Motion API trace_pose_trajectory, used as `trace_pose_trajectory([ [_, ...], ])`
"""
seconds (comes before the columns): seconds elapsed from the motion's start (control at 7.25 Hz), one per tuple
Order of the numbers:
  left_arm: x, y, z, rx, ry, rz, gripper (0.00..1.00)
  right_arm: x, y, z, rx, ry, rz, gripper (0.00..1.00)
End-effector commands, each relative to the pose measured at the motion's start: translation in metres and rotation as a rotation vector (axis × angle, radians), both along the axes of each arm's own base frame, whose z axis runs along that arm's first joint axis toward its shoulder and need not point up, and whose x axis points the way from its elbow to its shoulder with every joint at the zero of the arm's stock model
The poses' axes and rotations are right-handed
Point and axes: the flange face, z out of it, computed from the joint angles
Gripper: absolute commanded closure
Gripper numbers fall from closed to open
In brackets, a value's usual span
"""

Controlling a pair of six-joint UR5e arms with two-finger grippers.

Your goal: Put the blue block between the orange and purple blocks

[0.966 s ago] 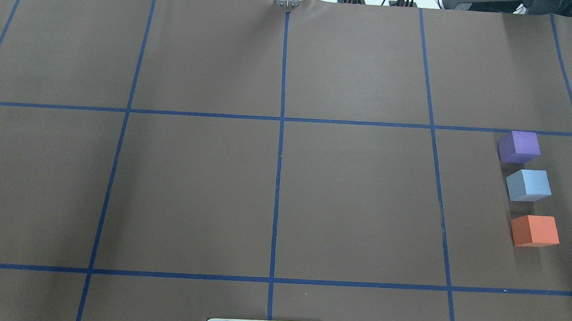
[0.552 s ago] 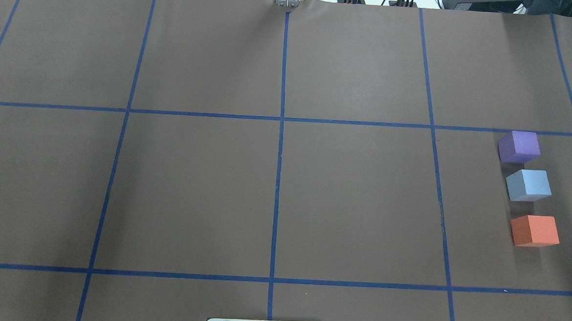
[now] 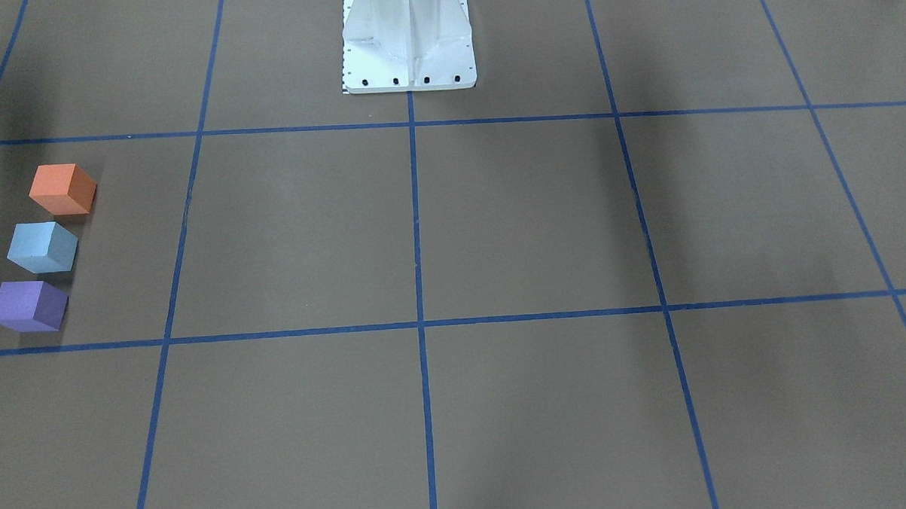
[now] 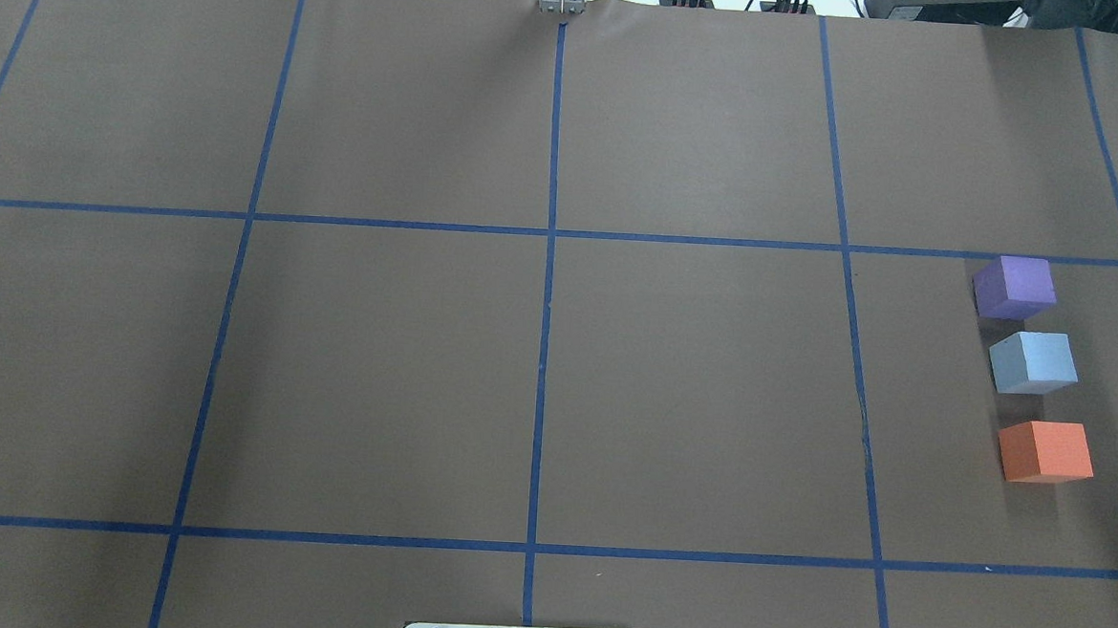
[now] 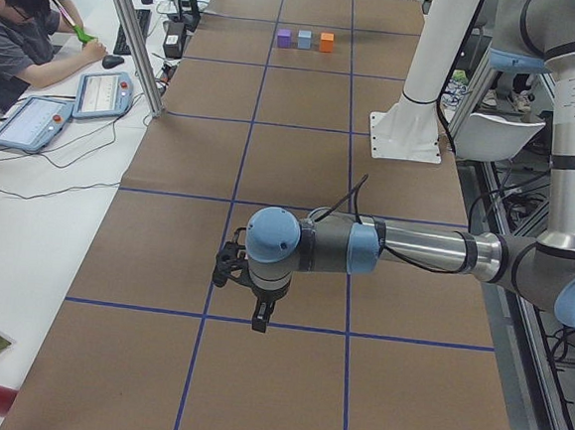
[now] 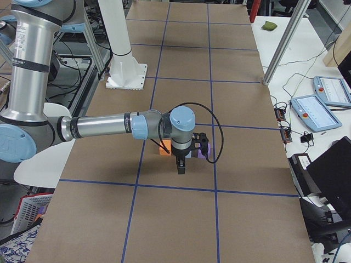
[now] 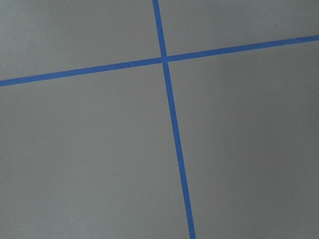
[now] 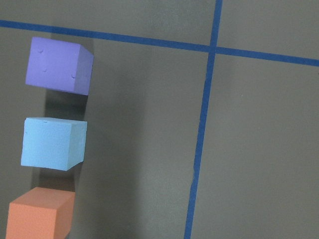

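Observation:
The blue block (image 4: 1033,362) sits on the brown table between the purple block (image 4: 1015,286) and the orange block (image 4: 1045,451), in one row at the right, small gaps between them. The same row shows in the front view: orange (image 3: 63,189), blue (image 3: 42,247), purple (image 3: 29,305). The right wrist view looks down on purple (image 8: 60,64), blue (image 8: 54,143) and orange (image 8: 40,214). My right gripper (image 6: 181,167) hangs beside the row, seen only in the exterior right view. My left gripper (image 5: 259,317) hangs over bare table far from the blocks. I cannot tell whether either is open or shut.
Blue tape lines divide the table into a grid. The robot's white base (image 3: 408,37) stands at the near-middle edge. An operator (image 5: 23,25) sits beside the table with tablets (image 5: 103,94). A metal post (image 5: 132,38) stands at the table's side.

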Motion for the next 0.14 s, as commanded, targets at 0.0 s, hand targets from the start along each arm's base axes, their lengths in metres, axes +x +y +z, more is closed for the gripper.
trace_pose_trajectory([
  [0.0,0.0,0.0001,0.0001,-0.001,0.0,0.0,0.0,0.0001,0.0,-0.0001,0.001,0.001,0.0,0.0],
])
